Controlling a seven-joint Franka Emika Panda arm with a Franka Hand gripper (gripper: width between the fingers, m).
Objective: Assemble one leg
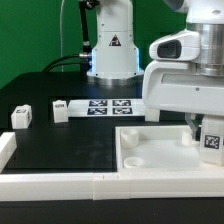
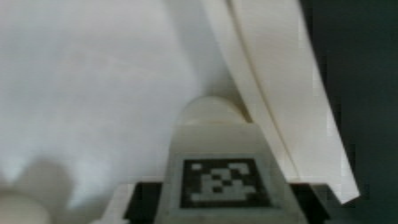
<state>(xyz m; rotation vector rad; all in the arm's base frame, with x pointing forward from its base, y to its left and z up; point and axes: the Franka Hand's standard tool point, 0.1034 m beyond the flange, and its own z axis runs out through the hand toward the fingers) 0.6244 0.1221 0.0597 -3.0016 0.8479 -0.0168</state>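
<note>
Close up, the leg [image 2: 222,178], a small tagged white block, sits clamped in the jaws over the white panel [image 1: 150,150] on the bench [image 1: 60,150]. Likely light, rigid, smooth plastic; flat sides suit gripping.

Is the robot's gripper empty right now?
No, the gripper is shut on a small white leg with a black-and-white tag, close to the rim of the panel.
</note>
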